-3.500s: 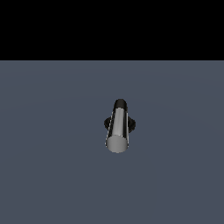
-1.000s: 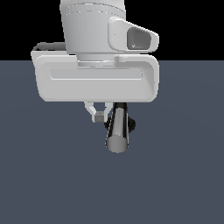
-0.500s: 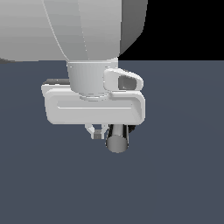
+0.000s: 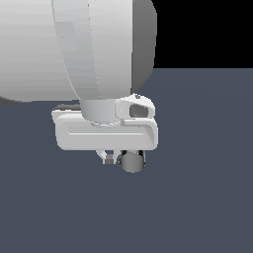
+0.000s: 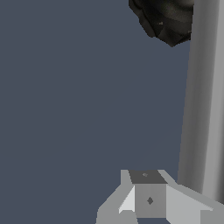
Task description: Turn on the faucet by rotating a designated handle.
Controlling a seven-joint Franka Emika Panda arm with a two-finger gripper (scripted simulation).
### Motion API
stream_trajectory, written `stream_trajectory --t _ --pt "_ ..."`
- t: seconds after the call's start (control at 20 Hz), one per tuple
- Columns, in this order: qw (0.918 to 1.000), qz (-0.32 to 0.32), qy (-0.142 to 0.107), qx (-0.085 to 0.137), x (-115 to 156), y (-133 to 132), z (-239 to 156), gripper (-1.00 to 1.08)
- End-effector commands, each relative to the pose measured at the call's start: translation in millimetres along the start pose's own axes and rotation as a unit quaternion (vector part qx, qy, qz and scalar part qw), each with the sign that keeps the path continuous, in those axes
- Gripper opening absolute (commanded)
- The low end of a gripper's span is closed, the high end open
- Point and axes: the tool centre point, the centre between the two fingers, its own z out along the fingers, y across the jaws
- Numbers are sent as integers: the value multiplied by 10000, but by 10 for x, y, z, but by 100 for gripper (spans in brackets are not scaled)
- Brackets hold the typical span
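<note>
One gripper, whose jaws I could not judge as apart or together, hung at nine o'clock beside the handle, so approach looked finished and a sideways push was needed next.

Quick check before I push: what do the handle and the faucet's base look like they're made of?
The handle looks like smooth brushed or polished metal: silver-grey with soft lengthwise light bands. The base looks like dark, matte black plastic or rubber, with faceted lumpy edges and dull highlights. Being a render, neither is certain.
</note>
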Motion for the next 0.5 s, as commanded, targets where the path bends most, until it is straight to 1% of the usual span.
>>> stream_trajectory --t 0.0,0.45 --pt "10000 -1 8 1 15 -6 31 -100" --pt "10000 -1 8 -3 20 -5 26 -100"
